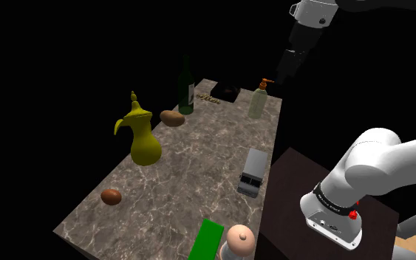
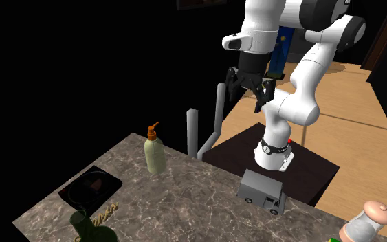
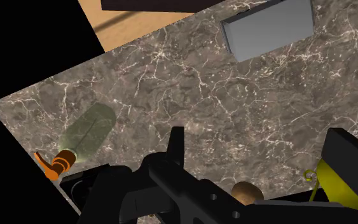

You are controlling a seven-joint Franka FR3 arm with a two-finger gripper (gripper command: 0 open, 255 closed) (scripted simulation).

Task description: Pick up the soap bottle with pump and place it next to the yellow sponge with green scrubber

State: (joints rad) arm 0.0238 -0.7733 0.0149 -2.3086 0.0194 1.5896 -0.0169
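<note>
The soap bottle (image 1: 257,102) is pale green with an orange pump and stands upright near the far right corner of the marbled table (image 1: 199,170). The same soap bottle (image 2: 155,152) shows in the second exterior view, and the soap bottle (image 3: 87,132) is seen from above in the wrist view. My gripper (image 2: 251,91) hangs open high above the table's edge, well above the bottle and a little to its side, holding nothing. My gripper (image 1: 289,63) and its fingers (image 3: 175,147) stand apart. A flat green sponge (image 1: 208,240) lies at the table's near edge.
A yellow jug (image 1: 142,135), a dark green glass bottle (image 1: 186,90), a brown lump (image 1: 172,117) and a brown egg-like ball (image 1: 111,196) stand on the table. A grey toy van (image 1: 252,173) sits by the right edge, a black tray (image 2: 89,189) at the far corner, and a pink rounded thing (image 1: 239,241) beside the sponge.
</note>
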